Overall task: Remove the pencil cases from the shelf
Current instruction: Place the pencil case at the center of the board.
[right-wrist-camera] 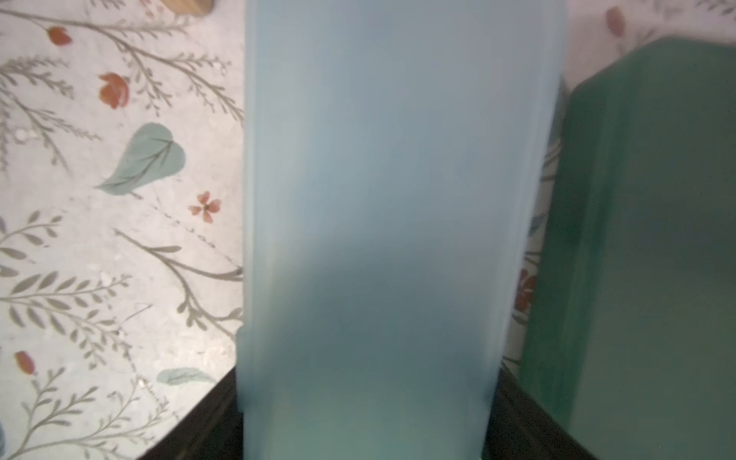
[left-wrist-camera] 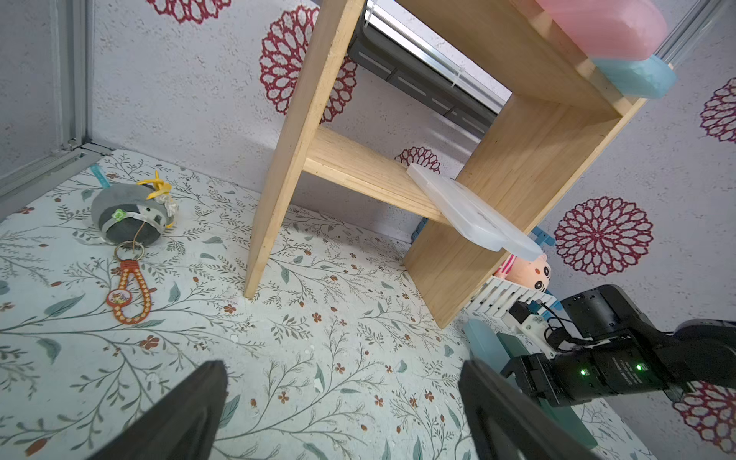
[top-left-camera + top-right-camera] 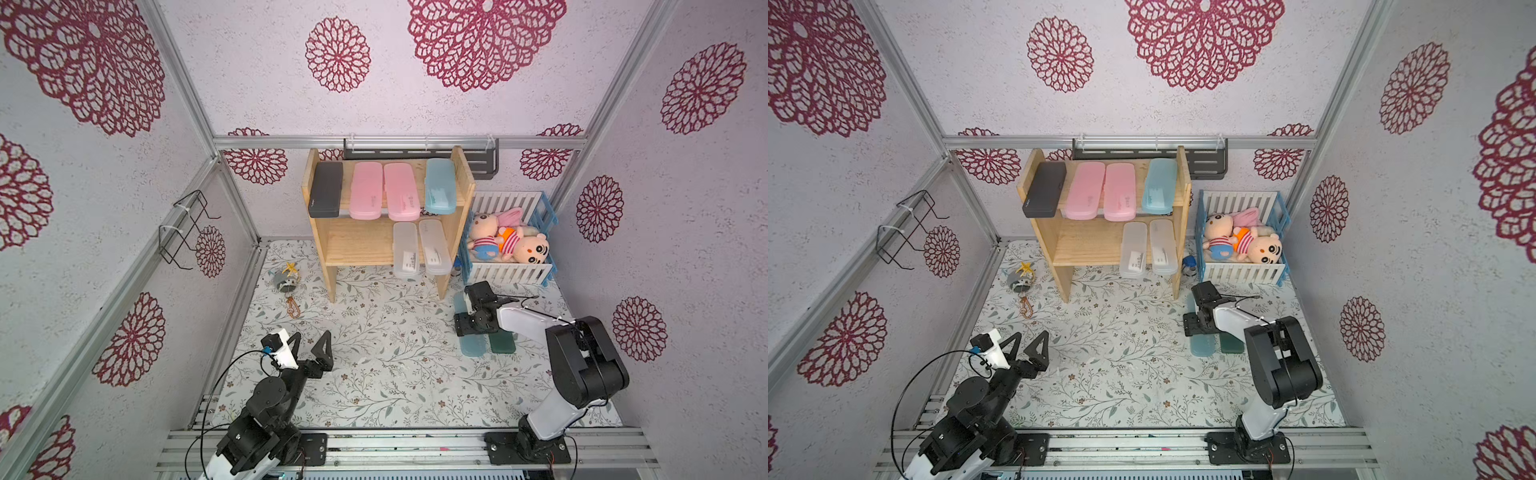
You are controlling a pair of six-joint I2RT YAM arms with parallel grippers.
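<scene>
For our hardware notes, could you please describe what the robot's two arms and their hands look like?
The left arm is mostly black, with a white wrist piece, a blue connector and looping black cables; the left hand has black triangular open-frame fingers. The right arm has white shells, black joints, thin black cables and green lights.

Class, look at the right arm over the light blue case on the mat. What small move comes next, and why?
Probably open the jaws of the right gripper: the light blue pencil case clasped between them seems to lie flat on the mat beside the dark green pencil case, already off the shelf.
</scene>
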